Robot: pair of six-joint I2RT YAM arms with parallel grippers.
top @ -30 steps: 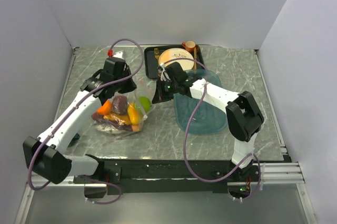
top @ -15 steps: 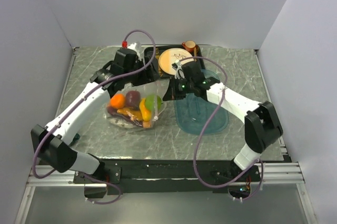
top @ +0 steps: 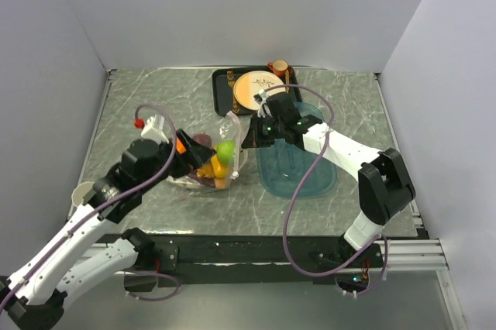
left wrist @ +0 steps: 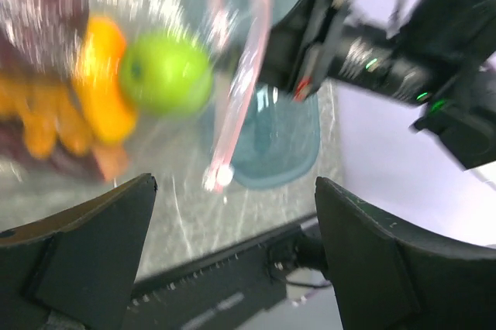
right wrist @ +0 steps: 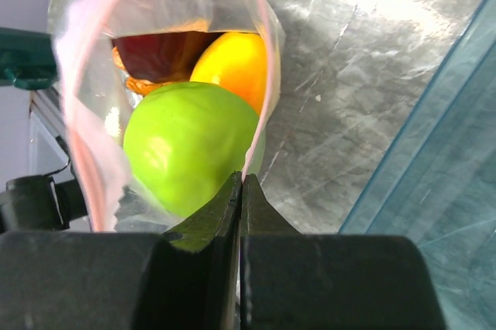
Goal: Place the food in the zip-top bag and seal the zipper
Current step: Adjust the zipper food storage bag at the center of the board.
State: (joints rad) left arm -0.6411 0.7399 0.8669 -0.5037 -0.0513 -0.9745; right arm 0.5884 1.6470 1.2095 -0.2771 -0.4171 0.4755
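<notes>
Zip-top bag point(top: 221, 167), grey marbled tabletop point(top: 155, 105), white walls point(top: 232, 12)

Two white-and-black arms, each trailing a purple cable.
The left arm point(top: 74, 233) and right arm point(top: 341, 153) have white shells between black joints. The left claw point(left wrist: 234, 183) has broad dark grey fingers point(left wrist: 77, 260), with a red cap point(top: 139, 122) behind it. Green lights point(top: 268, 124) glow just behind the black right claw point(right wrist: 242, 183).
</notes>
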